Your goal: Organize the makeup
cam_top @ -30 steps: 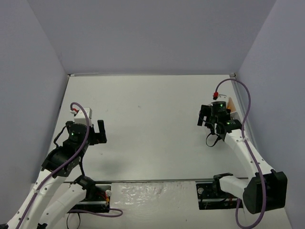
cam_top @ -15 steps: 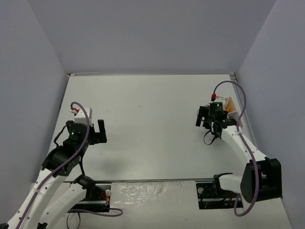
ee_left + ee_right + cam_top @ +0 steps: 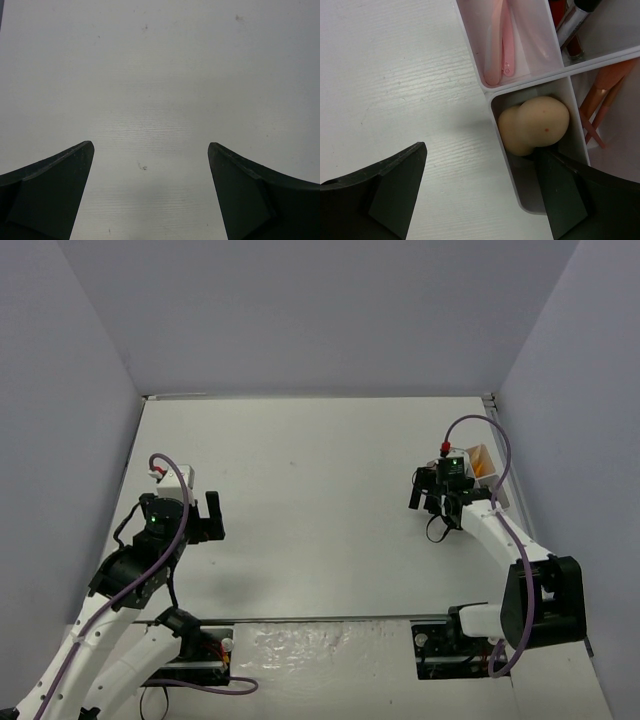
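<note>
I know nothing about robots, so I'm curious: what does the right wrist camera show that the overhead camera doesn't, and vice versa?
Only the right wrist view: a beige sponge lying in one compartment of the white tray, with pink sticks in the next compartment. Only the overhead view: the left gripper, open above the left side of the table. Both: the open right gripper, at least part of the tray, and the table.

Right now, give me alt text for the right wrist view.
A beige sponge lies in a compartment of the white tray, beneath the open right gripper. Pink sticks lie in the compartment beside it.
</note>
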Tool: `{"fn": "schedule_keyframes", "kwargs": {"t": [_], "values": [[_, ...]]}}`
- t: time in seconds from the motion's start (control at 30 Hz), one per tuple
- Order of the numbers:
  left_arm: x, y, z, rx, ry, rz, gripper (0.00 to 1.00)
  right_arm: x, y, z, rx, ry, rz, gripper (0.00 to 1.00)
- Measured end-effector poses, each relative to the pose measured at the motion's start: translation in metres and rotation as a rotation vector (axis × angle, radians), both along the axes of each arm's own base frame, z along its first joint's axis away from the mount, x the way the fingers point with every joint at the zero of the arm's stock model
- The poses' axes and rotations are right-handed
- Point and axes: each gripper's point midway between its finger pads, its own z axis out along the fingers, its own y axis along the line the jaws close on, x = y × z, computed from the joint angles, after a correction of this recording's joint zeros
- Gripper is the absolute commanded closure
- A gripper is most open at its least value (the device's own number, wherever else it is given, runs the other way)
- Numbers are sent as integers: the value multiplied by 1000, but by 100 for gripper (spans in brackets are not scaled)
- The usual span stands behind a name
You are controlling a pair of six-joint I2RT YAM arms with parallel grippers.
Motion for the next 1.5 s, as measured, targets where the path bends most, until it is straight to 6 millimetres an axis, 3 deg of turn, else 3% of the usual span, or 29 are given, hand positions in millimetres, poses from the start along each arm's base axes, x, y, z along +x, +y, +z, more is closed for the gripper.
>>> {"fn": "schedule_keyframes", "kwargs": {"t": [0.13,0.5,0.83,1.0,1.07,1.23,1.4,1.5], "values": [[0,0,0,0,1,-1,3,0,1,9,10,-28,5,16],[0,0,-1,-4,5,-2,3,6,4,73,41,-227,12,15],[1,0,-1,-5,7,0,3,8,4,55,31,-163,14,14],[1,0,-1,-5,7,0,3,7,3,63,24,-192,26,12],[1,0,-1,-5,6,0,3,4,3,79,26,-245,33,10],[1,0,0,-8,-2,2,3,-12,0,147,32,-462,52,0],[0,3,4,-11,-20,10,3,-36,-1,207,31,-633,81,0],[-1,4,6,-9,-29,16,3,-58,-4,227,28,-695,93,0]]}}
